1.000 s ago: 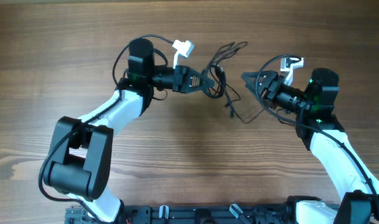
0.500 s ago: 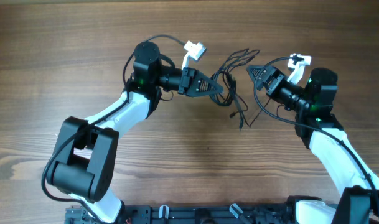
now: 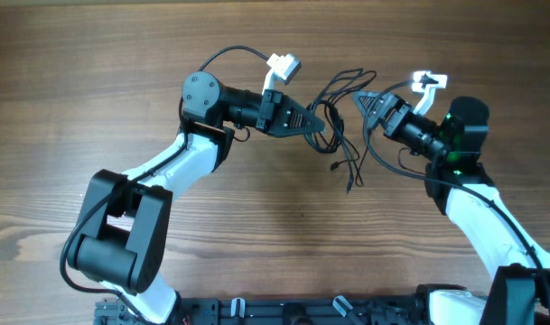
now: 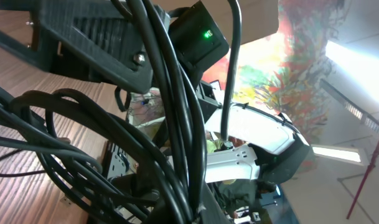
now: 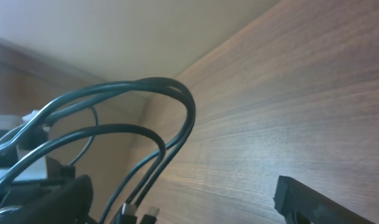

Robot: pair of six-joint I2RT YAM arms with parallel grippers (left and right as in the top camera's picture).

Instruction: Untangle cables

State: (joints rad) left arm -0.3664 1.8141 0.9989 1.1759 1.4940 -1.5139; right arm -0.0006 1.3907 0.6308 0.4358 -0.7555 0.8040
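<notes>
Trailing nearest the robot's bases, the loose ends of the cables (image 3: 338,137) hang above the wooden surface (image 3: 275,235). Farther out, the left tool (image 3: 318,126) is pressed together, pinching the bundle at its knot. The right tool (image 3: 363,99) stands spread just beside the far loops. The step should go best, I judge, by anchoring with the left, closing the right on one single loop, and drawing it away slowly so neighbouring strands are not cinched tighter.
</notes>
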